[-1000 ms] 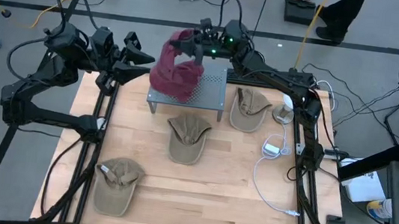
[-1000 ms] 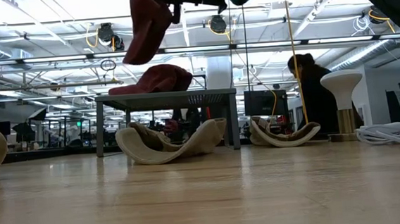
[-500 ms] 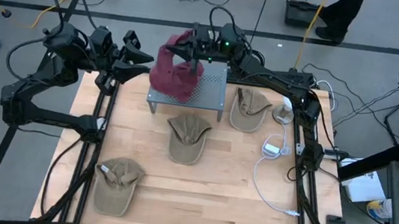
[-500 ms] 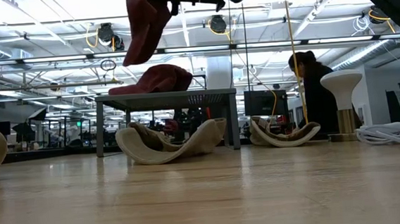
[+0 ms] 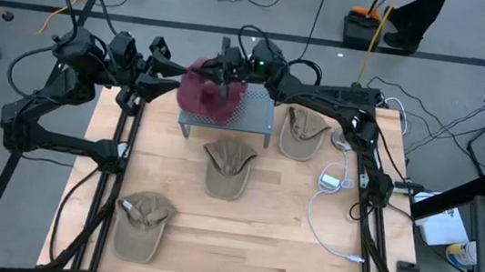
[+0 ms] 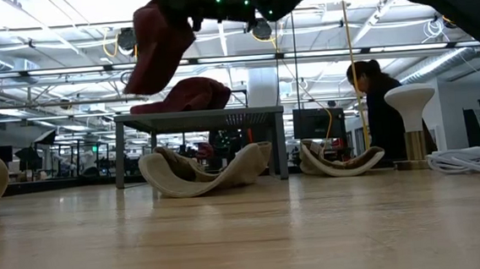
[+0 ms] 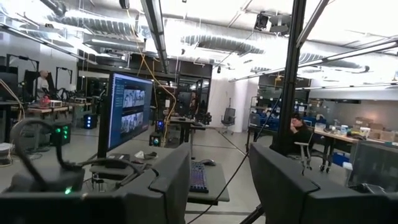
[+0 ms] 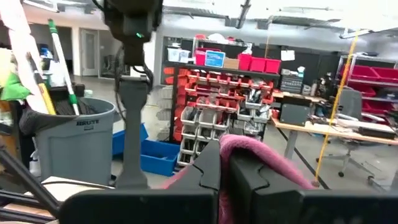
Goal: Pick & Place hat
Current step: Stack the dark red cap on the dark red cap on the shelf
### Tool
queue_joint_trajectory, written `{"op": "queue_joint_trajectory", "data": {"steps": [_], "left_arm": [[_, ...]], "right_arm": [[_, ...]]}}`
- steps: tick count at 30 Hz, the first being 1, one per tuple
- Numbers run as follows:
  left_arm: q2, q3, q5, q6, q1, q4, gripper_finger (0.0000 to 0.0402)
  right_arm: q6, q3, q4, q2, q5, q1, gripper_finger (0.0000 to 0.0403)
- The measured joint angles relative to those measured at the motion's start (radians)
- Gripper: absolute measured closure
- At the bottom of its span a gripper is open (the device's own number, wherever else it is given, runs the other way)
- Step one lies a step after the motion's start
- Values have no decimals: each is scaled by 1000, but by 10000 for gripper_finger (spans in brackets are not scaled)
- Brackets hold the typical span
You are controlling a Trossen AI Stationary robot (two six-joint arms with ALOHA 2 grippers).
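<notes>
Hat: maroon hat (image 5: 201, 84) lifted above far left edge of rack (image 5: 255, 110), second maroon hat (image 6: 188, 96) lying on rack.
Right gripper (image 5: 223, 72): clamped on maroon hat, over rack.
Left gripper (image 5: 175, 70): fingers apart, beside rack's left edge.
Room: tan caps (image 5: 229, 167) on table (image 5: 268, 231), one at front left.

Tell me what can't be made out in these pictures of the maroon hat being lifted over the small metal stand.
- Whether the lifted maroon hat hangs clear of the one on the grey metal stand: the low view cannot settle it.
- The left gripper: its wrist view shows only the room.
</notes>
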Motion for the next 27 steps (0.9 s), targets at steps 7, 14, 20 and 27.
{"op": "queue_joint_trajectory", "data": {"steps": [7, 14, 20, 27], "left_arm": [[0, 0, -2, -7, 0, 0, 252], [5, 0, -4, -6, 0, 0, 252], [6, -1, -8, -3, 0, 0, 252], [6, -1, -15, 0, 0, -1, 241]], "right_arm": [[39, 0, 5, 5, 72, -21, 403], [253, 1, -54, 2, -22, -72, 403], [259, 1, -151, 3, -28, -73, 403], [317, 1, -224, 3, -9, -80, 402]]}}
